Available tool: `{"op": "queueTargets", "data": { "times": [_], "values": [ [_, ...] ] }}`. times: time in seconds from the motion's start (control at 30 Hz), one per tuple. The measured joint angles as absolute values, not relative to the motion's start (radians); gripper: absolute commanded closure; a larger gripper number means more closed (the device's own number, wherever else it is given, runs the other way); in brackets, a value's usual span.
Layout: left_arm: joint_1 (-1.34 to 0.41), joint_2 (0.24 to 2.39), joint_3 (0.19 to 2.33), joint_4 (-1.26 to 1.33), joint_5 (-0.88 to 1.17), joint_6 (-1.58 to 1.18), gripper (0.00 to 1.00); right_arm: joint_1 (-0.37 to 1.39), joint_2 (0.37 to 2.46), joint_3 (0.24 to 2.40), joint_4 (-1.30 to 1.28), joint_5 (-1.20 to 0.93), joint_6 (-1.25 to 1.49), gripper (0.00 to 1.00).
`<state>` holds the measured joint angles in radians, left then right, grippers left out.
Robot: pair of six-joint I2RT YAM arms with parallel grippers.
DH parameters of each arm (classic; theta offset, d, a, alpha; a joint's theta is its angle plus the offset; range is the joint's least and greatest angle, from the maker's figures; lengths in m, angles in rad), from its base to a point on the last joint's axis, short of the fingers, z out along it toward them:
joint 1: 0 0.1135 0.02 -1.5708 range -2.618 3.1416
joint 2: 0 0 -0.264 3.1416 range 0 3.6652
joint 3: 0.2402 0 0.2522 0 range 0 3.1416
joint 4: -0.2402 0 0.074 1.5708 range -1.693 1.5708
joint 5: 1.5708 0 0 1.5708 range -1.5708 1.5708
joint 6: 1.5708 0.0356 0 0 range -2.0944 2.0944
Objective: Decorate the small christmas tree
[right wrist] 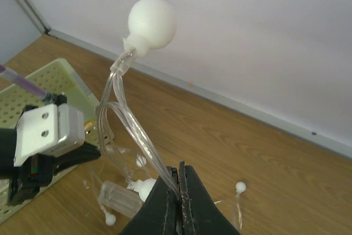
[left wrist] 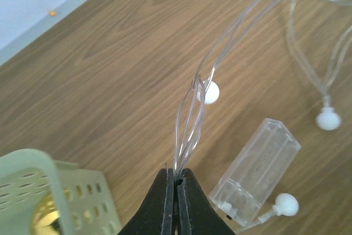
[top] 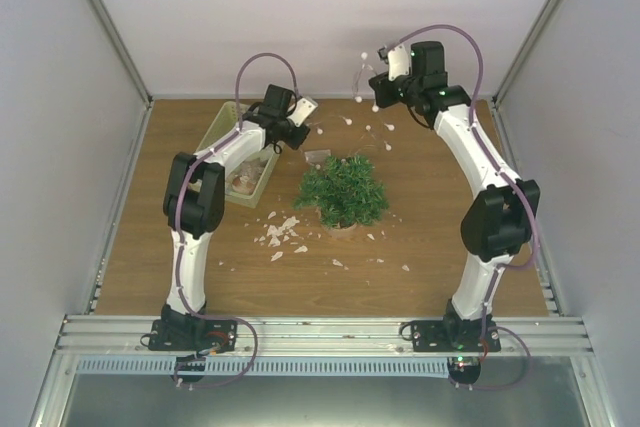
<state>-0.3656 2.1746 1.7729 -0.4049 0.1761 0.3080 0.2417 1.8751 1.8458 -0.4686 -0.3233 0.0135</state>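
Left gripper (left wrist: 177,179) is clamped tight on the clear strands of a light string (left wrist: 192,119), near a clear battery box (left wrist: 256,171) lying on the table (left wrist: 110,81) and a pale basket (left wrist: 33,191). Right gripper (right wrist: 180,174), raised toward the far wall, likewise pinches the strands, with a white bulb (right wrist: 152,21) standing above it. Small tree (top: 343,190) stands upright mid-table, between the two arms, nearer their bases than either gripper and touched by neither.

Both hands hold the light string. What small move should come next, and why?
Probably carry the light string toward the small christmas tree. The left hand and right hand each pinch it beyond the tree, whose branches look bare.
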Motion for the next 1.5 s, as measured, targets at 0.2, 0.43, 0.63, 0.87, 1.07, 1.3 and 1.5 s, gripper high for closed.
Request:
{"op": "queueTargets", "data": {
  "times": [0.2,0.43,0.63,0.87,1.07,1.3,1.5],
  "values": [
    [-0.354,2.191,1.782,-0.422,0.068,0.36,1.0,0.242,1.941,1.863,-0.526,-0.369,0.013,1.0],
    [-0.32,2.218,1.782,-0.427,-0.01,0.406,1.0,0.248,1.978,1.879,-0.577,-0.391,0.012,0.99],
    [-0.27,2.221,1.767,-0.414,-0.052,0.445,1.0,0.255,1.978,1.905,-0.583,-0.401,0.012,1.0],
    [-0.219,2.22,1.765,-0.408,-0.061,0.461,1.0,0.266,1.996,1.929,-0.589,-0.405,0.012,1.0],
    [-0.223,2.198,1.766,-0.43,-0.027,0.453,1.0,0.27,1.999,1.943,-0.611,-0.404,0.012,0.99],
    [-0.274,2.053,1.779,-0.526,0.075,0.408,1.0,0.27,1.997,1.943,-0.617,-0.382,0.001,0.99],
    [-0.29,1.856,1.736,-0.547,0.131,0.366,1.0,0.27,1.96,1.908,-0.612,-0.333,-0.022,1.0]
  ]
}}
